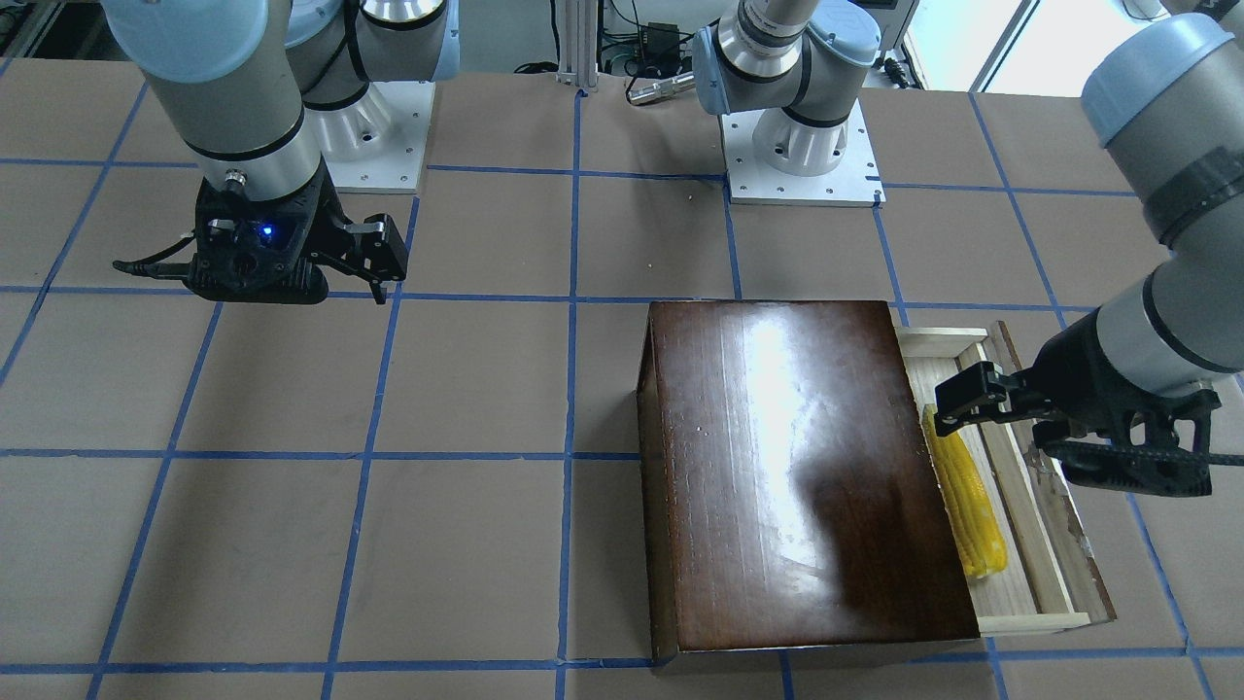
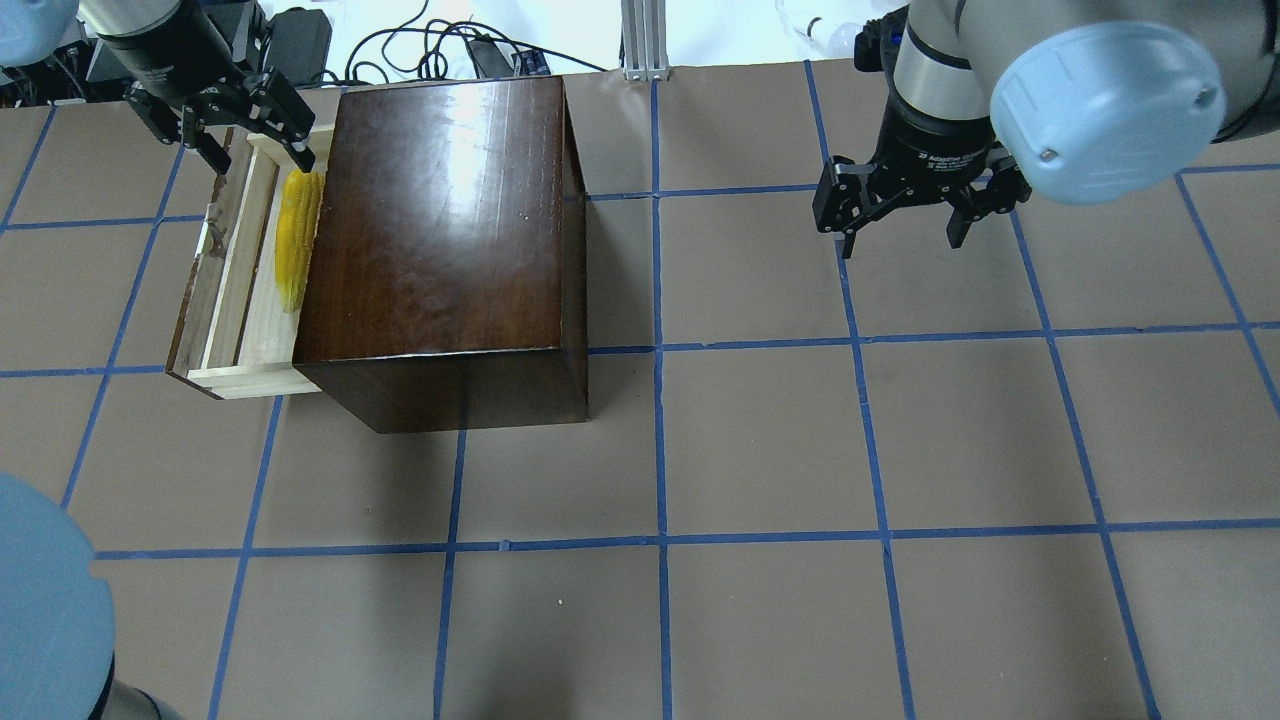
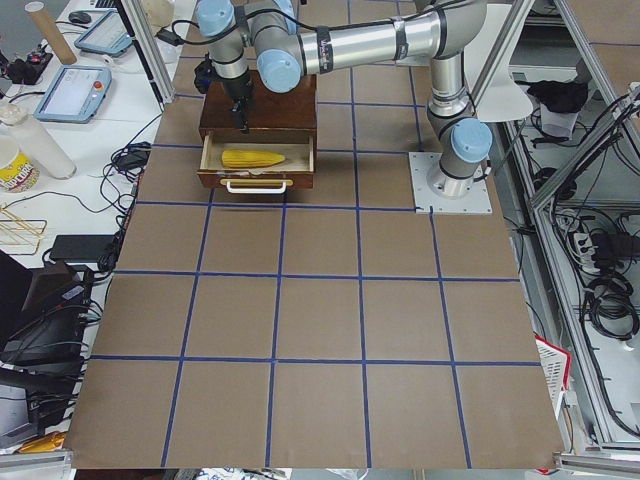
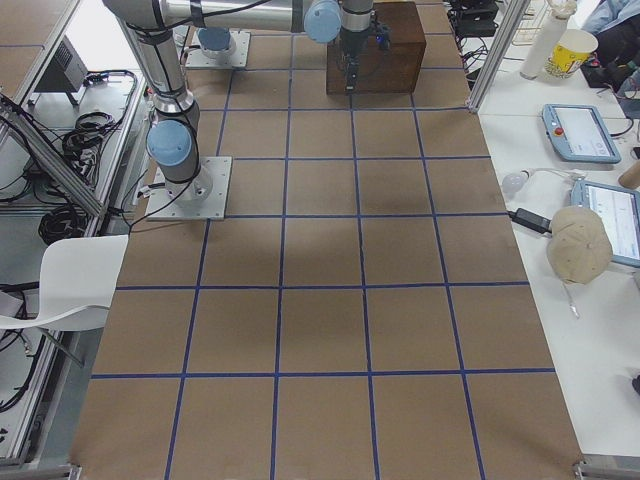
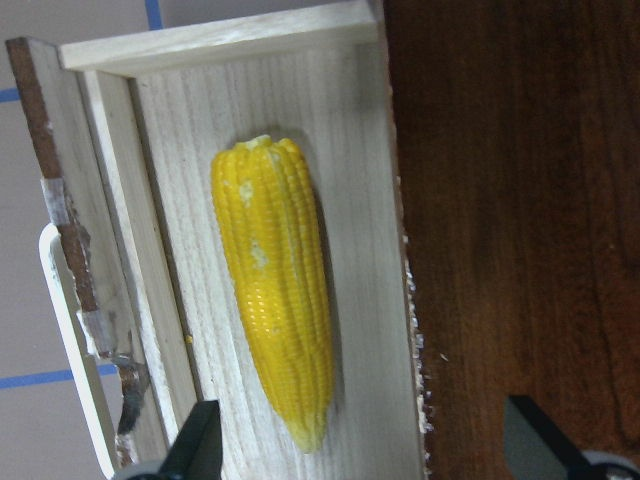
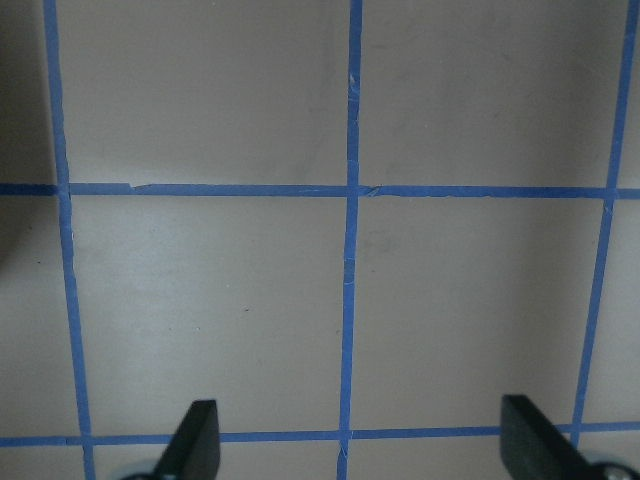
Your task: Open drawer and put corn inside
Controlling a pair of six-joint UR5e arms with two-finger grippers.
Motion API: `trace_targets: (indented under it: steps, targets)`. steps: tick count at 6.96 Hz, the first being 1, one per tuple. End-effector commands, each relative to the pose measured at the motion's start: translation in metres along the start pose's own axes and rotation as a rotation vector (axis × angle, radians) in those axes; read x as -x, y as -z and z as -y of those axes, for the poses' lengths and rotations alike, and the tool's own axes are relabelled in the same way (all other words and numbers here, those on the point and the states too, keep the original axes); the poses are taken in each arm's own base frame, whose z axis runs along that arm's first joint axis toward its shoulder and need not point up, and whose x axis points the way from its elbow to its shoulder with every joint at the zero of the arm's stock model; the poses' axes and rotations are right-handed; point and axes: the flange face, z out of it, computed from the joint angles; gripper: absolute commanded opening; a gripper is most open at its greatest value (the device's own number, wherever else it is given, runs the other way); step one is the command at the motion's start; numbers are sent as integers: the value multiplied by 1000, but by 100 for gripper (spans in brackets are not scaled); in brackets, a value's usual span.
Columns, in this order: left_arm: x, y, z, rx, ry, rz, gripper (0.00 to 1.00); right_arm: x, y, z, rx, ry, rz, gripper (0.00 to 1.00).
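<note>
Left wrist view first: the corn [image 5: 275, 320] lies flat on the floor of the drawer [image 5: 180, 200]. Its long axis runs along the drawer's length, parallel to the face of the box [image 5: 520, 200]. The pointed tip is toward my fingers and the blunt end is by the drawer's end wall. The cob touches neither long side, though it sits nearer the box than the front panel.

The box stands on the far left part of the desk [image 2: 760, 440], and the drawer is pulled out toward the desk's left edge. My left hand [image 2: 260, 158] hangs over the far end of the drawer, spread wide with nothing between its fingers. It is above the cob and clear of it, with the tip roughly under the gap. My right hand [image 2: 905, 215] is well apart over bare desk on the right half, also wide open and empty.

So the corn is in and the drawer is out, and I judge the task as good as done. The left arm is much the nearer for anything further. Since the cob lies straight below along the drawer, I would lift straight up to avoid catching the drawer's end wall or rolling the cob.
</note>
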Motion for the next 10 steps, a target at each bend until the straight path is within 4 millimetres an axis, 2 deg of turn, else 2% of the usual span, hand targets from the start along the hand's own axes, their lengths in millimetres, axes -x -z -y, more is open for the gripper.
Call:
trace_targets:
  steps: [1, 2, 3, 4, 6, 9, 10]
  targets:
    - [-41, 22, -18, -14, -27, 14, 100, 0, 0, 0, 2, 0, 0, 100]
    - [-71, 32, -29, -32, -37, 21, 100, 0, 0, 0, 2, 0, 0, 100]
    - [-97, 28, -42, -22, -2, 20, 100, 0, 0, 0, 0, 0, 0, 100]
    - [-113, 26, -56, -22, 4, 20, 100, 0, 0, 0, 2, 0, -1, 100]
    - [-138, 32, -72, -27, 12, 25, 100, 0, 0, 0, 0, 0, -1, 100]
    - [-141, 17, -93, -2, 13, 20, 100, 0, 0, 0, 2, 0, -1, 100]
    - [-142, 21, -99, -10, 13, 21, 100, 0, 0, 0, 0, 0, -1, 100]
